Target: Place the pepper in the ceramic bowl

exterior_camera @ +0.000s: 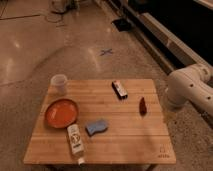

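Note:
The pepper (142, 105) is small, dark red and tapered, and lies on the right part of the wooden table (125, 135). The ceramic bowl (62, 113) is a round orange-red shallow dish standing at the table's left side, with nothing in it. My gripper is out of view. Only the white links of my arm (187, 89) show at the right edge, just beyond the table's right side and close to the pepper.
A translucent white cup (59, 83) stands at the back left corner. A black-and-white rectangular gadget (119, 89) lies at the back middle. A blue sponge (96, 127) and a white bottle (75, 139) on its side lie near the front, right of the bowl.

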